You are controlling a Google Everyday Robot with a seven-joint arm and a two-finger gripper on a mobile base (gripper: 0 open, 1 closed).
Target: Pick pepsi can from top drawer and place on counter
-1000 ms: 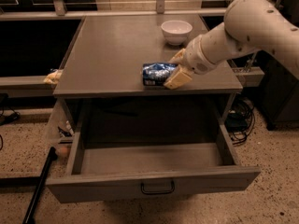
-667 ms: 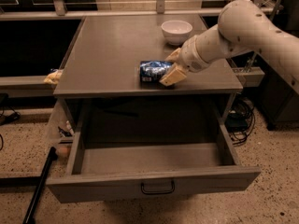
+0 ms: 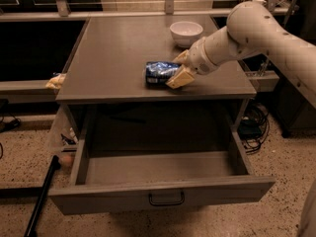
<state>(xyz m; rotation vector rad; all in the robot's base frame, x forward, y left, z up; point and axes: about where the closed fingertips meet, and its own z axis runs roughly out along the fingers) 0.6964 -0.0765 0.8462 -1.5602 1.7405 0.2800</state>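
The pepsi can, blue with white markings, lies on its side on the counter, near the front edge and right of the middle. My gripper reaches in from the right on the white arm. Its tan fingers are opening at the can's right end. The top drawer is pulled fully out below the counter. Its inside shows nothing in it, and the dark handle sits centred on its front panel.
A white bowl stands at the back right of the counter, just behind my wrist. A yellowish object lies on the ledge to the left. A dark pole leans on the floor at lower left. Cables lie to the right.
My gripper has moved the can a little to the left and further in over the counter, and the fingers are now opening.
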